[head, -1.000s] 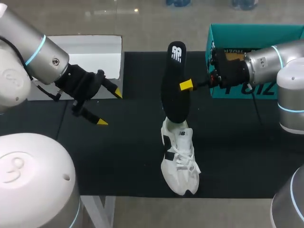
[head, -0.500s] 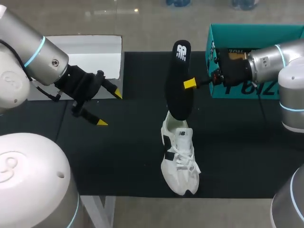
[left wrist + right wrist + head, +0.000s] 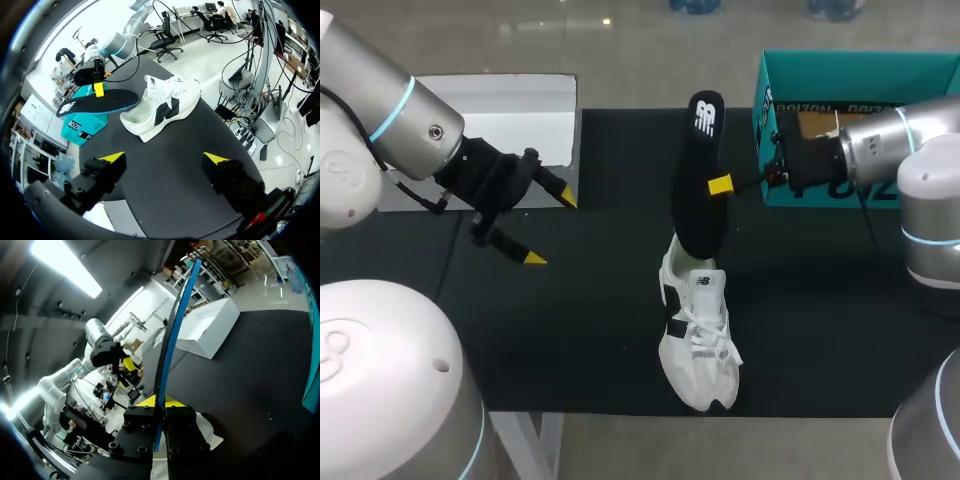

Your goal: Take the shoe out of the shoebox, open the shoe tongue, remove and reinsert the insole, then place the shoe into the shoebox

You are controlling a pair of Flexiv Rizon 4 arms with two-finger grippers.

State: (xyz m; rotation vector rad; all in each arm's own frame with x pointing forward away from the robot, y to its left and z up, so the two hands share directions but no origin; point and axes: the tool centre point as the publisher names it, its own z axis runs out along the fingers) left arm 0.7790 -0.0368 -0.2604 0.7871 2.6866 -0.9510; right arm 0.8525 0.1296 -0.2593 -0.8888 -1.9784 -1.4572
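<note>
Roughly halfway: shoe point(image 3: 697, 335) sits outside the shoebox point(image 3: 840, 70), insole point(image 3: 698, 175) raised (lower end near the collar), pinched by the right gripper point(image 3: 720, 184); left gripper point(image 3: 549, 228) gapes empty. Reinsertion, boxing remain.

the shoe point(image 3: 696, 335) lies mid-mat point(image 3: 570, 340), toe toward the front edge. the insole point(image 3: 698, 190) stands over its heel, pinched in the right gripper point(image 3: 720, 185), which comes in from the shoebox point(image 3: 840, 70) at the right rear. another box point(image 3: 510, 110) sits at the left rear, with the left gripper point(image 3: 550, 228) just before it.
</note>
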